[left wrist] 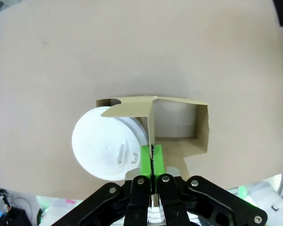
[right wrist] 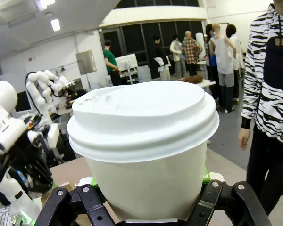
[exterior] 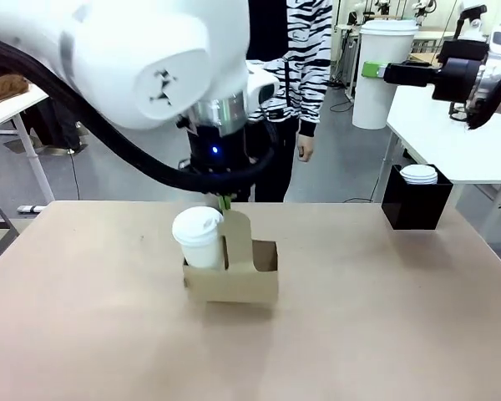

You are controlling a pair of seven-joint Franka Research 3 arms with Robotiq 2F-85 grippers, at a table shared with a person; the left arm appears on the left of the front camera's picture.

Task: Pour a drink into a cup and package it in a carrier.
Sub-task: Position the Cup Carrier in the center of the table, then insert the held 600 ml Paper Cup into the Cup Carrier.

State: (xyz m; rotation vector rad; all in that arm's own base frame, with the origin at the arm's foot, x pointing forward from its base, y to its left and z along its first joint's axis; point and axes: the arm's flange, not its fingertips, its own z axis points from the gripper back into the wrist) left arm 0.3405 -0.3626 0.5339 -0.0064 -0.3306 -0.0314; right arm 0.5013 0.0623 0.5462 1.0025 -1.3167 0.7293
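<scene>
Jaws: left jaws clenched on the handle tab (left wrist: 150,126) of the carrier (left wrist: 201,126), green pads (left wrist: 145,160) pressed flat together with the thin cardboard edge between them, coming down from above. The carrier (exterior: 234,286) is near the middle of the desk (exterior: 384,326); can't tell if its base is touching the top or just off it. The cup (exterior: 198,236) stands upright in the pocket on the robot's-left side of the tab, domed lid on, its lid rim touching the tab in the left wrist view (left wrist: 106,146). Right jaws grasping a second cup (right wrist: 141,141), also lidded and upright, pads on opposite sides of its middle. In the front view that second cup (exterior: 387,92) is held high at the robot's right, well apart from the carrier. A black box (exterior: 413,209) with a stack of flat lids (exterior: 418,174) sits at the far right edge of the desk. A person in a zebra-striped top (exterior: 307,50) stands at the far side, one hand (exterior: 306,150) hanging at the side, touching nothing.
</scene>
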